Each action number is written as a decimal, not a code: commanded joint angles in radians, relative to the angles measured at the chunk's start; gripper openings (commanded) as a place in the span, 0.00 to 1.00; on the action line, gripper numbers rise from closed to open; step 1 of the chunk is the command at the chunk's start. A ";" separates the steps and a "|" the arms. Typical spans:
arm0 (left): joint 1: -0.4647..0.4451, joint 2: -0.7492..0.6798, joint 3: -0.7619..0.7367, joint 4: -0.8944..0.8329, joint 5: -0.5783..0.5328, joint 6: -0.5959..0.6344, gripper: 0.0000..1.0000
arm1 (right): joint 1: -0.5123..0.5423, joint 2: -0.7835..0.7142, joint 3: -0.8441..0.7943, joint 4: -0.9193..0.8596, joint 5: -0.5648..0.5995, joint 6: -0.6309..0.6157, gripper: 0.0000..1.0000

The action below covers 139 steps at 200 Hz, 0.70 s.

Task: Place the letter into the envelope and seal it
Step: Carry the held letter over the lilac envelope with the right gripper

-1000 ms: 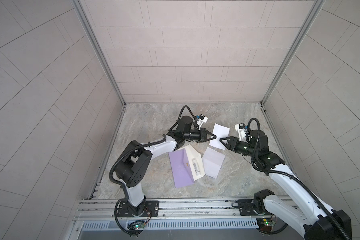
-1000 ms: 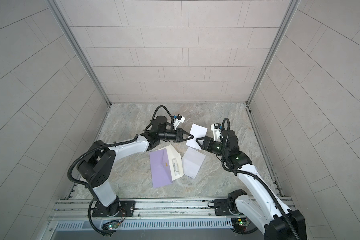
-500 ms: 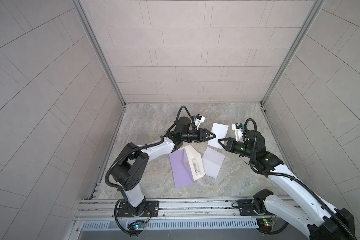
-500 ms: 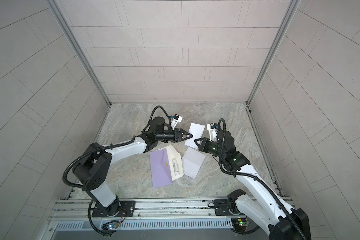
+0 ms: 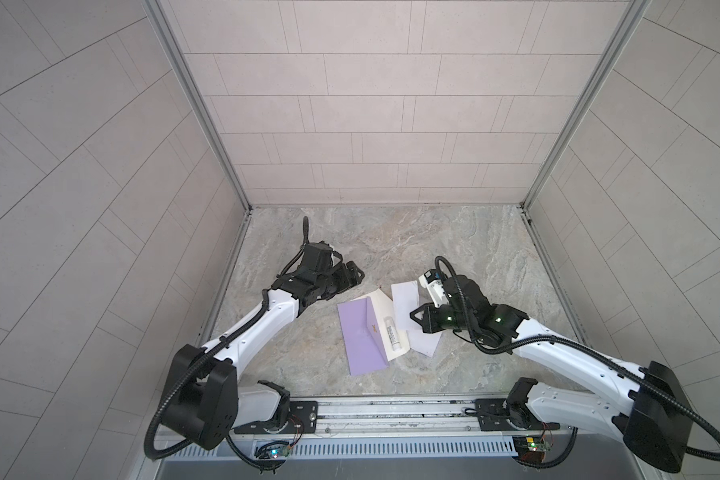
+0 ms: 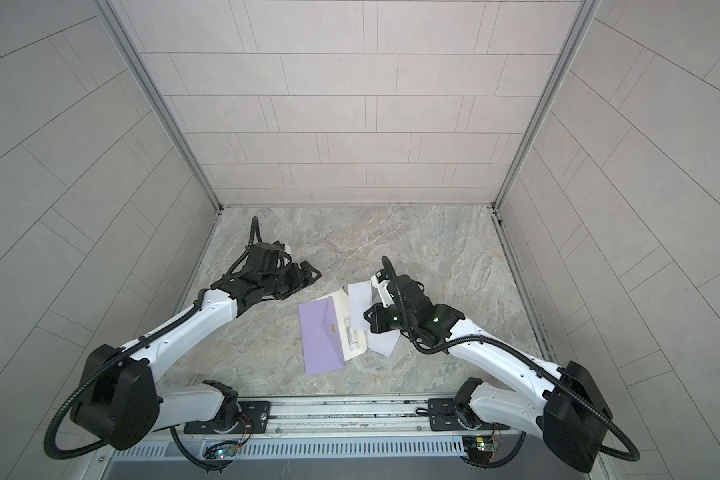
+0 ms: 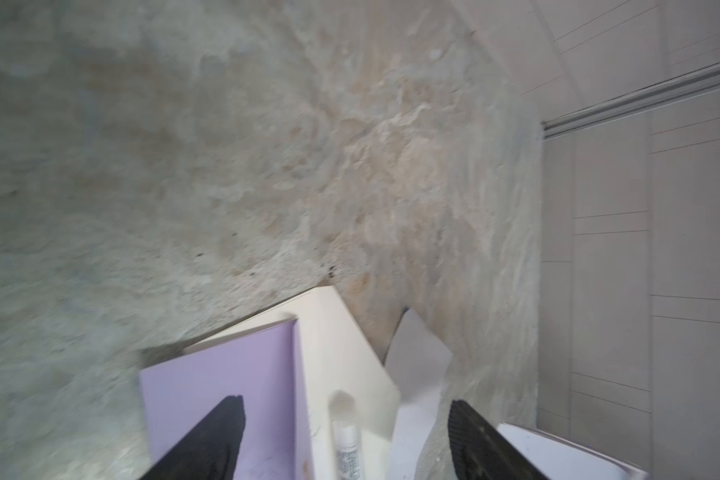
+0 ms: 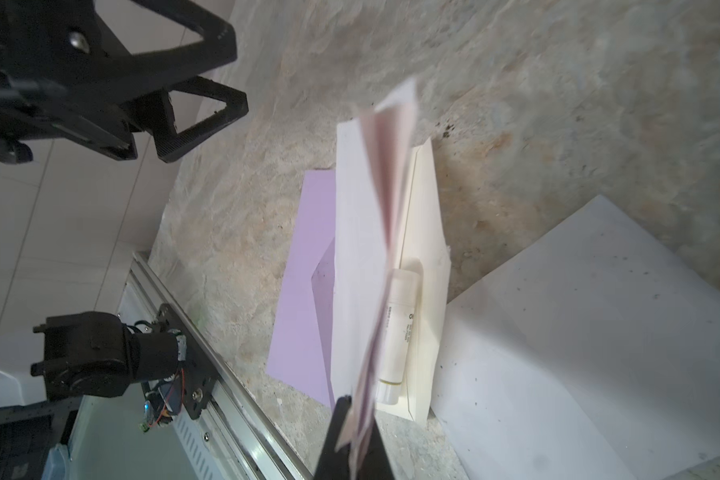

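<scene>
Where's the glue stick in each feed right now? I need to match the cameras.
In a top view: glue stick lies on the cream flap, mid-floor.
In a top view: glue stick on that flap, mid-floor.
Left wrist: glue stick on the flap, cap end showing.
Right wrist: glue stick on the flap, partly behind the folded letter.
Shared landmark: purple envelope, alongside it in all four.

- marble-look tabletop (image 5: 433, 249) — veined grey-beige
- grey tiled walls (image 5: 350, 104) on three sides
- metal rail (image 5: 391, 411) along the front edge
- white sheet (image 5: 425, 343) — flat on the tabletop
</scene>
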 commanded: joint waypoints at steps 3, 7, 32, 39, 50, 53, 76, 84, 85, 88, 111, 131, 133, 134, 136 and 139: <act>0.013 0.032 -0.033 -0.199 -0.011 0.091 0.84 | 0.069 0.084 0.073 -0.035 0.013 -0.089 0.00; 0.013 0.041 -0.036 -0.206 -0.002 0.094 0.84 | 0.079 0.104 0.084 -0.040 0.011 -0.096 0.00; 0.014 0.086 -0.067 -0.217 0.031 0.099 0.82 | 0.137 0.198 0.152 -0.062 -0.021 -0.151 0.00; 0.013 0.089 -0.074 -0.224 0.032 0.100 0.80 | 0.154 0.221 0.180 -0.077 -0.032 -0.171 0.00; 0.013 0.089 -0.087 -0.226 0.028 0.105 0.79 | 0.188 0.260 0.225 -0.108 -0.031 -0.202 0.00; 0.013 0.088 -0.091 -0.226 0.026 0.104 0.78 | 0.195 0.272 0.237 -0.118 -0.026 -0.209 0.00; 0.013 0.102 -0.111 -0.224 0.009 0.106 0.76 | 0.217 0.367 0.306 -0.168 0.007 -0.220 0.00; 0.013 0.113 -0.114 -0.228 -0.001 0.112 0.75 | 0.218 0.398 0.321 -0.178 0.023 -0.218 0.00; 0.013 0.116 -0.113 -0.228 -0.002 0.113 0.75 | 0.219 0.401 0.322 -0.179 0.026 -0.218 0.00; 0.013 0.120 -0.112 -0.228 -0.006 0.117 0.74 | 0.219 0.412 0.328 -0.185 0.035 -0.217 0.00; 0.013 0.163 -0.106 -0.233 -0.037 0.132 0.69 | 0.223 0.478 0.363 -0.197 0.068 -0.204 0.00; 0.013 0.217 -0.089 -0.235 -0.058 0.146 0.68 | 0.228 0.523 0.397 -0.223 0.107 -0.201 0.00; 0.013 0.222 -0.087 -0.236 -0.061 0.147 0.68 | 0.228 0.527 0.400 -0.228 0.111 -0.201 0.00; 0.013 0.225 -0.086 -0.237 -0.063 0.148 0.68 | 0.228 0.529 0.402 -0.231 0.113 -0.201 0.00; 0.012 0.228 -0.084 -0.239 -0.064 0.149 0.68 | 0.229 0.534 0.407 -0.236 0.116 -0.200 0.00; 0.011 0.237 -0.081 -0.241 -0.069 0.151 0.67 | 0.229 0.538 0.412 -0.243 0.122 -0.200 0.00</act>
